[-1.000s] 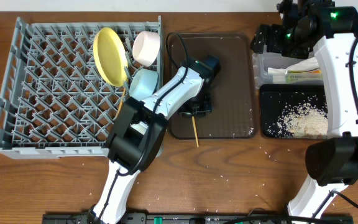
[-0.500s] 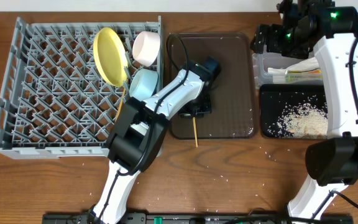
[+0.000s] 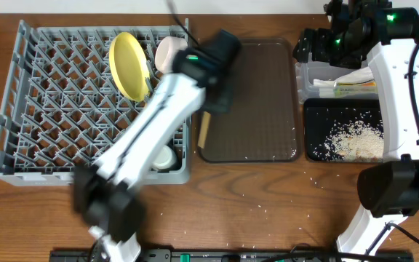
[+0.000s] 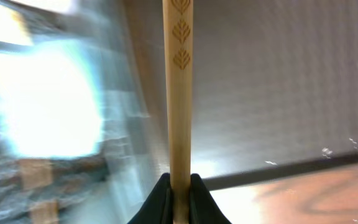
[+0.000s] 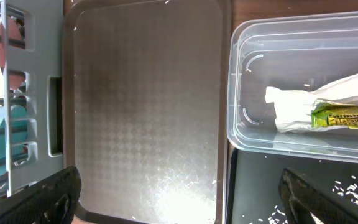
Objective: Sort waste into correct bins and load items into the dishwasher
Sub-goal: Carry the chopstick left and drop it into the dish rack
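Note:
My left gripper (image 4: 179,194) is shut on a wooden chopstick (image 4: 179,93), which stands straight up from the jaws in the blurred left wrist view. From overhead the gripper (image 3: 215,100) hangs over the left edge of the brown tray (image 3: 257,94), with the chopstick (image 3: 202,131) pointing down beside the grey dish rack (image 3: 49,109). The rack holds a yellow plate (image 3: 127,65), a white bowl (image 3: 167,52) and a small white cup (image 3: 164,157). My right gripper (image 5: 178,186) is open and holds nothing. It hovers near the clear tub (image 5: 247,93), where the wrapper (image 5: 328,112) lies.
The black tray (image 3: 317,120) below the clear tub (image 3: 313,78) holds a heap of rice (image 3: 355,140). The wooden table in front of the trays is bare. My left arm stretches diagonally over the rack's right side and hides part of it.
My left gripper has closed on the chopstick and lifted it off the brown tray, and it has swung up and left toward the rack. The right arm has not moved.

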`<state>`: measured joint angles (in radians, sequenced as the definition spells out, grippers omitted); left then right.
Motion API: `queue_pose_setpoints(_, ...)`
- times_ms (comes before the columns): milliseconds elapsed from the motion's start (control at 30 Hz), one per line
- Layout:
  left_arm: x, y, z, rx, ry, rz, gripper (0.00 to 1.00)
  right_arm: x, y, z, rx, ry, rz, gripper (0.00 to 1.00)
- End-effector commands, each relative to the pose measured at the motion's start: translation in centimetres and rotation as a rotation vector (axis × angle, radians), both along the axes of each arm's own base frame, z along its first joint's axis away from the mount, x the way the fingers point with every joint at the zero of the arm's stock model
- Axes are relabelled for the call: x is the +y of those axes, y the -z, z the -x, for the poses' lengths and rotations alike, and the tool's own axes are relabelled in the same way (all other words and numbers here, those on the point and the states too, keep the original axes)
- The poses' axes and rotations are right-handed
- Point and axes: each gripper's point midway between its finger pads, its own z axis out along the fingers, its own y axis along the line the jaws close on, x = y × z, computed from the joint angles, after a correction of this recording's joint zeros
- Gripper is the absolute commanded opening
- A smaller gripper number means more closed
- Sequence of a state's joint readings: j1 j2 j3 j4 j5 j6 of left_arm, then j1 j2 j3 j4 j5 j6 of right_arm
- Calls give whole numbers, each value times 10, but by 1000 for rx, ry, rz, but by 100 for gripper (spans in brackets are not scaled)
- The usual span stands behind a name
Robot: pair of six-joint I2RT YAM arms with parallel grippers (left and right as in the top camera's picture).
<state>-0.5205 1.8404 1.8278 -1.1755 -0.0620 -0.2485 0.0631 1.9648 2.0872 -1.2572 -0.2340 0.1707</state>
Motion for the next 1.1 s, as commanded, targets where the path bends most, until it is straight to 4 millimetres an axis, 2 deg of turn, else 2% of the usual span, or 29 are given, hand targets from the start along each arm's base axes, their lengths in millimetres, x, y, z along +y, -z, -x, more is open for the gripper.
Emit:
queue_pose_setpoints(0, 78, -35, -14, -136, -75, -271, 7, 5, -3, 0, -10, -20, 2, 99)
queue_pose_setpoints(67, 102, -36, -14, -117, -90, -327, 8, 5, -3, 0, -10, -20, 2, 99)
queue_pose_setpoints(167, 133, -20, -19, -65, -145, -354, 7, 5, -3, 0, -10, -20, 2, 99)
queue_pose_setpoints(400, 176, 26, -22, 25, -242, -383, 7, 5, -3, 0, -10, -20, 2, 99)
queue_pose_setpoints(500, 187, 37, -22, 43, -269, -380, 8, 5, -3, 0, -10, -20, 2, 99)
queue_pose_setpoints(533, 187, 39, -22, 47, -272, -372, 14, 5, -3, 0, -10, -20, 2, 99)
queue_pose_setpoints(633, 177, 42, -21, 60, -259, -304, 43, 5, -3, 0, -10, -20, 2, 99)
queue_pose_setpoints(700, 172, 40, -20, 59, -251, -273, 52, 5, -3, 0, -10, -20, 2, 99)
queue_pose_setpoints(833, 168, 26, -13, 55, -251, -243, 56, 5, -3, 0, -10, -20, 2, 99)
queue_pose_setpoints(967, 172, -11, 8, 30, -300, -222, 58, 5, -3, 0, -10, -20, 2, 99)
queue_pose_setpoints(1067, 174, -47, 37, -24, -362, -166, 61, 5, -3, 0, -10, -20, 2, 99)
